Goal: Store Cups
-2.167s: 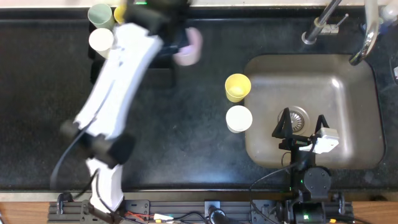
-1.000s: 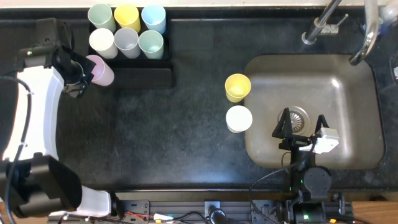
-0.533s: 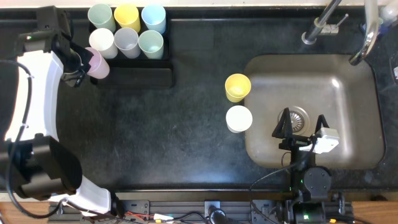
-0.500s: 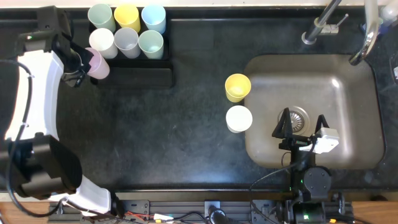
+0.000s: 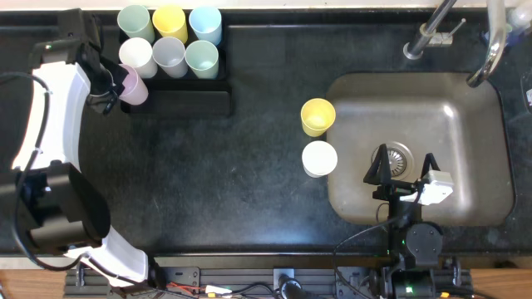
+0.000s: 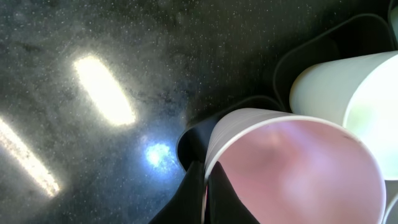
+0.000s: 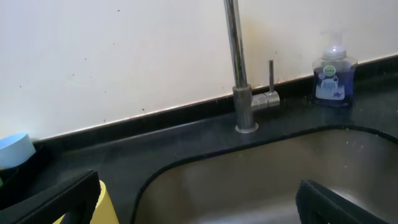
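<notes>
My left gripper (image 5: 111, 85) is shut on the rim of a pink cup (image 5: 134, 85), holding it tilted at the left end of the black cup rack (image 5: 193, 103). In the left wrist view the pink cup (image 6: 292, 171) hangs over an empty rack slot (image 6: 194, 140), next to a white cup (image 6: 348, 93). The rack holds several upright cups, among them a yellow one (image 5: 169, 21). A loose yellow cup (image 5: 317, 116) and a loose white cup (image 5: 319, 158) stand on the counter by the sink. My right gripper (image 5: 403, 170) is open over the sink.
The steel sink (image 5: 465, 100) fills the right side, with the faucet (image 7: 239, 62) and a soap bottle (image 7: 334, 78) behind it. The dark counter (image 5: 233, 183) lies between the rack and the sink.
The left arm has swung from the rack's front to its left end with the pink cup, and come down toward the rack. The right arm has not moved.
</notes>
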### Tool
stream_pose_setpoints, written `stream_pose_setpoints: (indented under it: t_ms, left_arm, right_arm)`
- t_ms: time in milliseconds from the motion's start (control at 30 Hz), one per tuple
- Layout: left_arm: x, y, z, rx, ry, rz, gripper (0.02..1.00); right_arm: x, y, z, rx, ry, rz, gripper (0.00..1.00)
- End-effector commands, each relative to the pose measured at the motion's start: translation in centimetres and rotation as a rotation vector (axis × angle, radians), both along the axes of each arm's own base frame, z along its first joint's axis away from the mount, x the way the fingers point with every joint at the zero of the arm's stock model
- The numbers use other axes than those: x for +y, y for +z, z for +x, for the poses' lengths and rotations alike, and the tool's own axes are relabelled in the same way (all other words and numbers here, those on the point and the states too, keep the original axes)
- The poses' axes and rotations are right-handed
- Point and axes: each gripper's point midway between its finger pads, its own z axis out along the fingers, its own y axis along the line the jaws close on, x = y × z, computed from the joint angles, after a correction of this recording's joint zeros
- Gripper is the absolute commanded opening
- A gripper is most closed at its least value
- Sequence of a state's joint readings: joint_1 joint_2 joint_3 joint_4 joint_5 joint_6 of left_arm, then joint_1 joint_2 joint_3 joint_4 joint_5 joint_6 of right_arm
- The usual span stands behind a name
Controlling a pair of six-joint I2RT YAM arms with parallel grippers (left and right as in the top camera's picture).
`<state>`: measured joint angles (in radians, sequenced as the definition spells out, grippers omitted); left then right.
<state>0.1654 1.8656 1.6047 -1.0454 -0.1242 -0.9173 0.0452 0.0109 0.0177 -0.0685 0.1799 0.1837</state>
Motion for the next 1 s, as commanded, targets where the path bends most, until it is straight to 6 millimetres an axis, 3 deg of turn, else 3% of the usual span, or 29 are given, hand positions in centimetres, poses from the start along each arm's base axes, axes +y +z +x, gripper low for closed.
stream_pose_setpoints:
  t_ms: [33,500,1000]
  left_arm:
    - [0.1,-0.5,0.7,0.01,-0.01,0.021,0.036]
    - [-0.2,-1.9,1.7,0.017,-0.025,0.041,0.036]
    - [-0.5,-2.7,1.1,0.043,-0.028,0.047,0.036]
  right_arm:
    - [0.0,-0.3,0.0,0.0,0.0,0.003,0.998]
    - [0.0,-0.3,0.0,0.0,0.0,0.003,0.998]
    - [0.0,-0.3,0.0,0.0,0.0,0.003,0.996]
